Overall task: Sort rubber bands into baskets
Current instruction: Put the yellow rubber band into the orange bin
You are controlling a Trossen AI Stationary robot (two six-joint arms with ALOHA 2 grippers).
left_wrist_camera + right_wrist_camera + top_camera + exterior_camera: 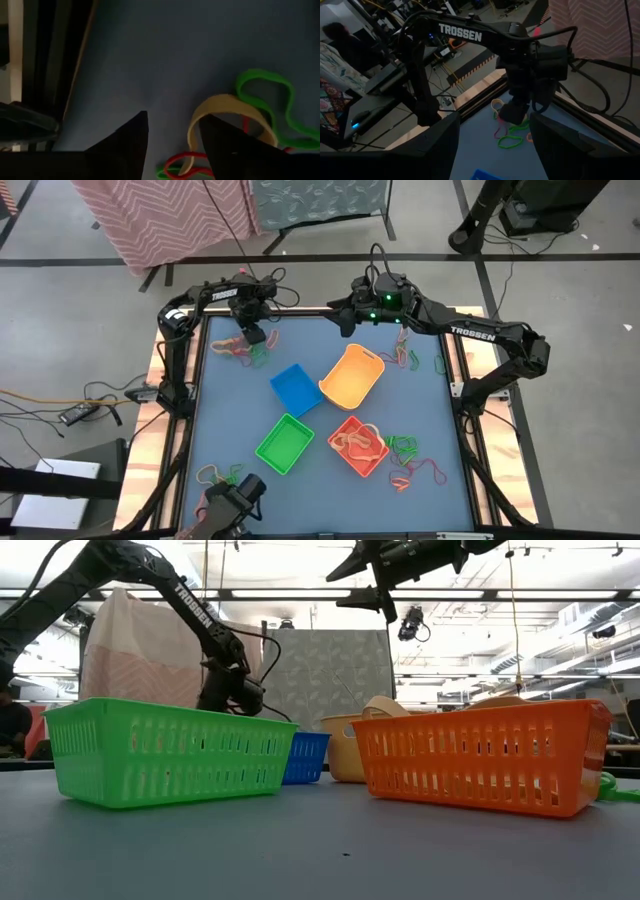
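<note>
Rubber bands lie in four loose piles on the blue table, one being the far-left pile (240,350). My left gripper (252,335) points down over this pile, open. In its wrist view the left gripper (173,116) has one finger standing inside a tan band's loop (220,102), with a green band (270,92) and a red band (182,161) beside it. My right gripper (338,315) hangs raised over the far edge, open and empty. The blue basket (295,388), yellow basket (352,375), green basket (285,443) and orange basket (357,445) stand mid-table. My left gripper comes down from above with one side of the tan band (192,142) lying in the gap between its fingers. One dark finger (225,145) covers part of the loop. Whether a finger touches the band I cannot tell. The band lies flat on the table.
More band piles lie at the far right (405,358), near right (410,460) and near left (220,475). Some bands lie inside the orange basket. The yellow basket is tilted against the blue one. Wooden rails (160,420) frame the table.
</note>
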